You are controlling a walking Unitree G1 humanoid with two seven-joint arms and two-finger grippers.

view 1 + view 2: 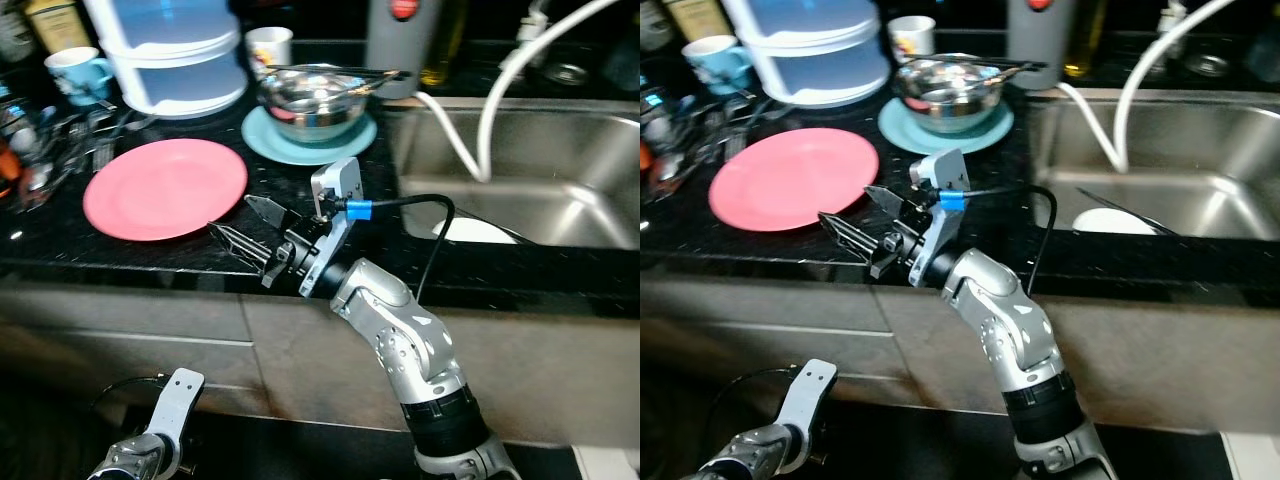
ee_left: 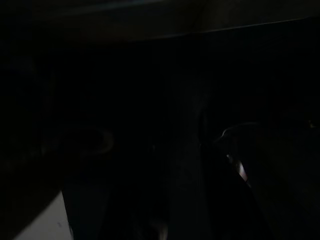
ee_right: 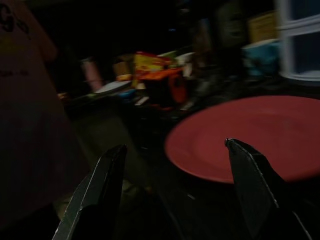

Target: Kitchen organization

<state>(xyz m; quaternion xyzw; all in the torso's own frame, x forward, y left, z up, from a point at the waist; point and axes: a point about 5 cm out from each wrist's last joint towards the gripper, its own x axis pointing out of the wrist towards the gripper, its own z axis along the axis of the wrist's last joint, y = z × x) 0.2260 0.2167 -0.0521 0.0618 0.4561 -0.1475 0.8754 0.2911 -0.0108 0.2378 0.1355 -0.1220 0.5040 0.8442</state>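
Note:
A pink plate [image 1: 165, 187] lies flat on the black counter [image 1: 300, 255], left of centre. My right gripper [image 1: 232, 222] hovers open just to the plate's right, near the counter's front edge, fingers pointing left toward the plate. Nothing is between its fingers. In the right wrist view the pink plate [image 3: 250, 137] sits just beyond the spread fingertips [image 3: 240, 150]. A steel bowl [image 1: 315, 100] with chopsticks across it rests on a teal plate [image 1: 290, 140] behind. My left arm [image 1: 150, 440] hangs low beside the cabinet.
A steel sink [image 1: 520, 170] with a white plate [image 1: 480, 232] and a white hose [image 1: 500, 90] lies to the right. A stacked white container [image 1: 180, 50], mugs [image 1: 75, 70] and cutlery [image 1: 70, 140] crowd the back left. A dark cylinder [image 1: 400, 40] stands behind the bowl.

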